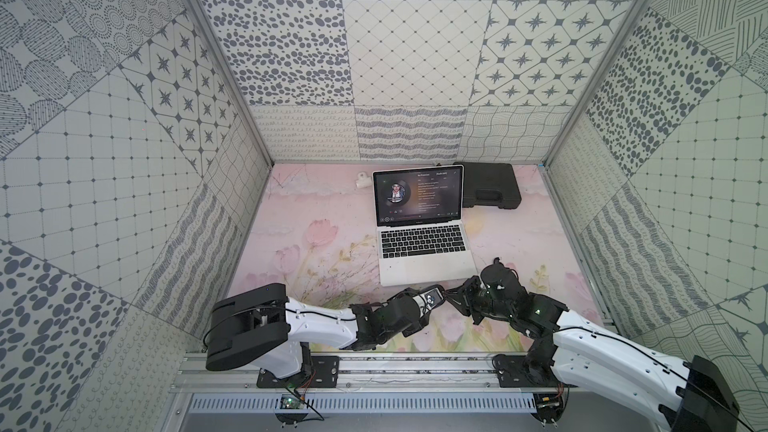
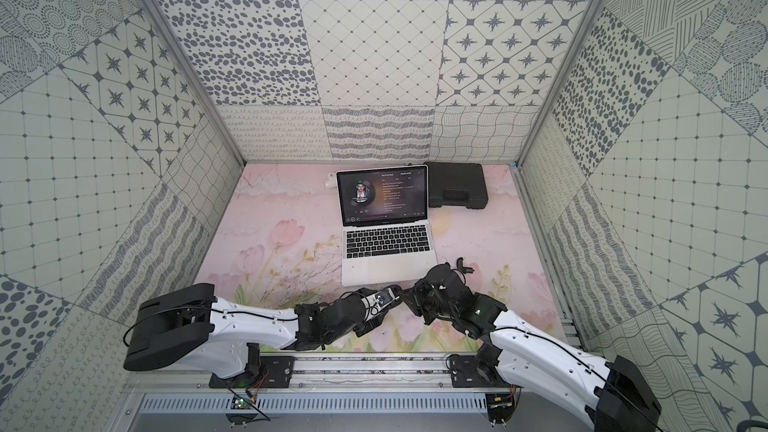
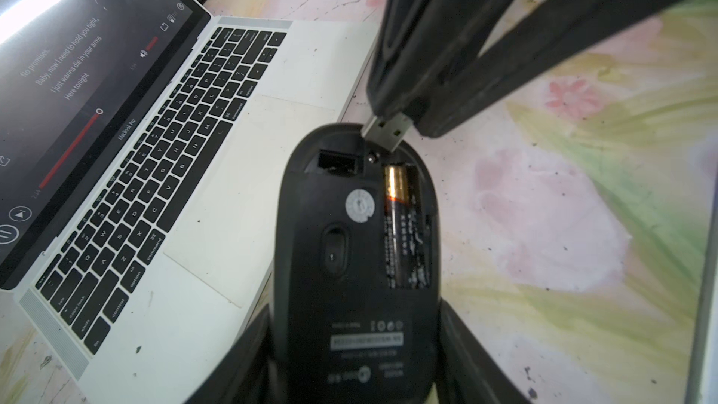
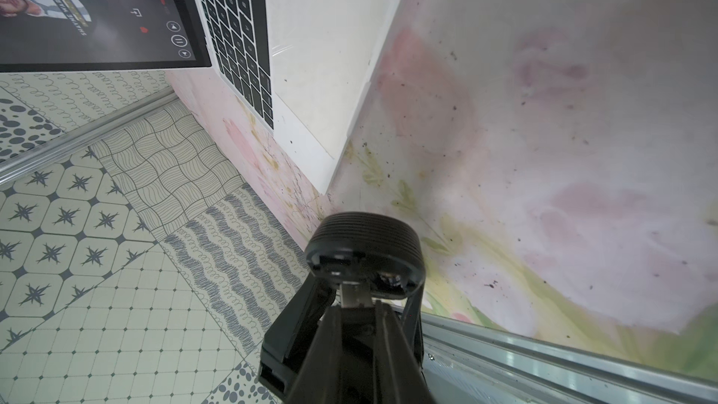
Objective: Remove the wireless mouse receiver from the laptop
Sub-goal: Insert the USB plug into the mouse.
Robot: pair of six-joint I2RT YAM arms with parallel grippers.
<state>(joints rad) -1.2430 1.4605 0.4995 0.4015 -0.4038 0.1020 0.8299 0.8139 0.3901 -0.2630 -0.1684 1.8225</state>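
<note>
Out of the laptop (image 1: pixel 424 261), at its five o'clock, the wireless mouse receiver (image 3: pixel 384 130) sits pinched in the right gripper (image 3: pixel 406 115), plug aimed at the storage slot (image 3: pixel 337 159) of the mouse (image 3: pixel 349 250) the left gripper (image 3: pixel 355 307) clamps underside-up, seemingly for stowing.

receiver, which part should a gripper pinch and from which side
Pinch the receiver by its black cap, coming from the end opposite its metal plug. The plug must stay bare to enter a slot, and the cap is the only other part. The right gripper holds it that way, plug pointing at the mouse.
</note>
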